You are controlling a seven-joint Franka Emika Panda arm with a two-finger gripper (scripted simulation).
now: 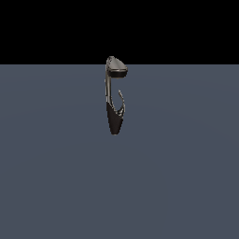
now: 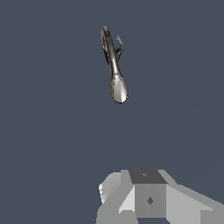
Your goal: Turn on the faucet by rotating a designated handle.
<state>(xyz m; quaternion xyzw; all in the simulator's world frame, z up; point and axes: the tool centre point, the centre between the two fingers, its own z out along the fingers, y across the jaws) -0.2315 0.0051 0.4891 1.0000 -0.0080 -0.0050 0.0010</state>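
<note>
Faucet [image 1: 114,100] stands alone on the grey desk [image 1: 51,177], upright, approx. centre of the exterior view; flat oval head at top, tapered black base below. Handle [image 1: 122,101], a thin curved prong, branches from the base on the exterior view's right, much shorter than the neck. In the wrist view the faucet [image 2: 114,65] lies well apart from the tool [image 2: 140,199], handle [image 2: 119,45] visible beside the neck.

Tool: only the body shows in the wrist view; fingertips out of frame, arm absent from the exterior view. Released or clenched: cannot tell. Nothing seen in its grip.

Step in hand, by judgement: approach, pre-contact. Handle appears untouched.

Next move calls for: close the gap to the faucet, align w/ the prong, not the head or neck, then contact and rotate about the base. Prong is slim; a slip-off is the likely risk.
</note>
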